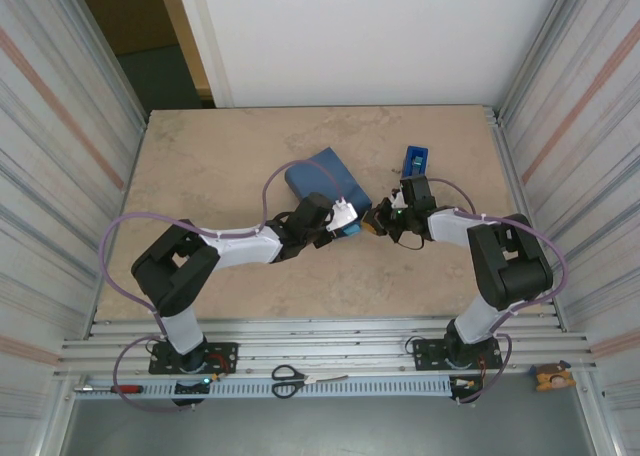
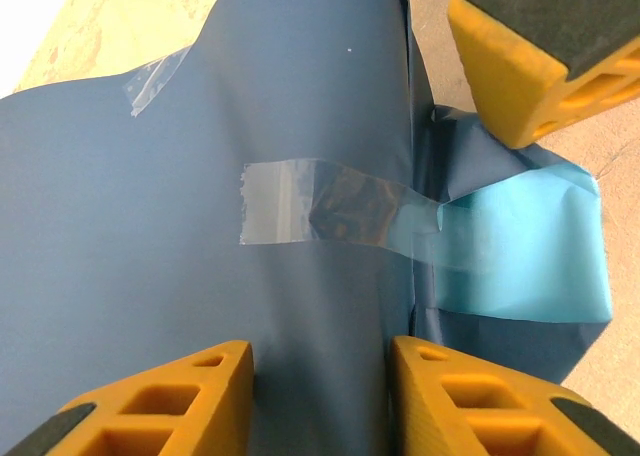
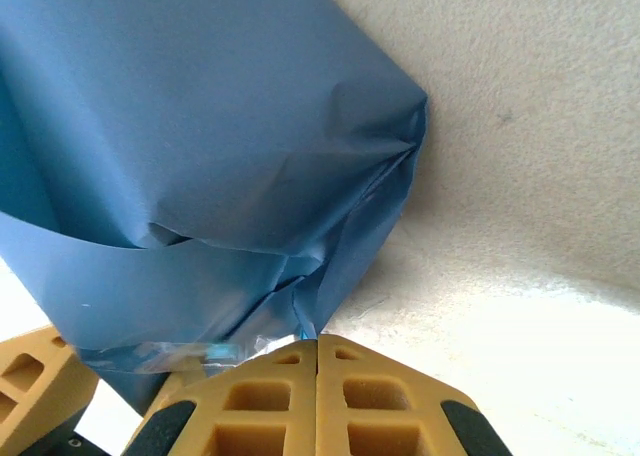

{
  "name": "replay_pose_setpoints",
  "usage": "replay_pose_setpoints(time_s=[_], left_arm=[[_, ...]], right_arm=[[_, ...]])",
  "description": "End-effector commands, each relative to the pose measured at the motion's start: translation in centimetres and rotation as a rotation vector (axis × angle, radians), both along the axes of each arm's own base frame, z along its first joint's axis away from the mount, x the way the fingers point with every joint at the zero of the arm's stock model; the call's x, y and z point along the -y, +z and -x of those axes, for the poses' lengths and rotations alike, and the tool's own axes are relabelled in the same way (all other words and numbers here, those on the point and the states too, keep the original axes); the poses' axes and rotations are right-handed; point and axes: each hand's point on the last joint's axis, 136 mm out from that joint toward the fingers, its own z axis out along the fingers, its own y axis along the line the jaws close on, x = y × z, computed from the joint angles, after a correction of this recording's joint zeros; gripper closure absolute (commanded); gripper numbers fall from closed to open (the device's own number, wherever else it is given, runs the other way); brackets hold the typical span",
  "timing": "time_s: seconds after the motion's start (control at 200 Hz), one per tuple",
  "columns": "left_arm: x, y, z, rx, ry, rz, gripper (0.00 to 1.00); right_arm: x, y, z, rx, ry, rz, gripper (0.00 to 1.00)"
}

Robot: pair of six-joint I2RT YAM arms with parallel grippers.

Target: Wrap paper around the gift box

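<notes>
The paper (image 1: 318,176) is folded round a low parcel on the table, slate blue side out; the gift box is hidden inside it. My left gripper (image 1: 345,219) is at the parcel's near right end. Its fingers (image 2: 320,351) stand open over the paper (image 2: 200,226). A clear tape strip (image 2: 330,211) crosses the seam onto a light blue flap (image 2: 530,256). My right gripper (image 1: 378,219) faces the left one. Its jaws (image 3: 317,338) are closed together on the tip of a paper (image 3: 200,126) fold. One right finger (image 2: 520,66) shows in the left wrist view.
A blue tape dispenser (image 1: 414,160) stands just behind the right gripper. Scissors (image 1: 290,379) and a red-handled screwdriver (image 1: 120,388) lie on the rail at the near edge. Corrugated walls close in both sides. A second tape piece (image 2: 150,76) sticks to the paper.
</notes>
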Motion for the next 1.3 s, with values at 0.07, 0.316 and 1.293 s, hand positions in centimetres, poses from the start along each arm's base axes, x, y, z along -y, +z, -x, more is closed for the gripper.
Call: replay_pose_setpoints(time_s=[0.07, 0.316, 1.293], left_arm=[[-2.4, -3.9, 2.3, -0.137, -0.02, -0.133, 0.58], [-1.6, -2.0, 2.2, -0.123, -0.041, -0.092, 0.56], [-1.7, -2.5, 2.3, -0.136, -0.038, -0.105, 0.57]], right_arm=[[-0.6, 3.3, -0.9, 0.068, -0.007, -0.079, 0.96], [-1.2, 3.8, -1.4, 0.077, -0.009, -0.104, 0.97], [-0.6, -4.3, 1.7, -0.085, 0.104, 0.043, 0.76]])
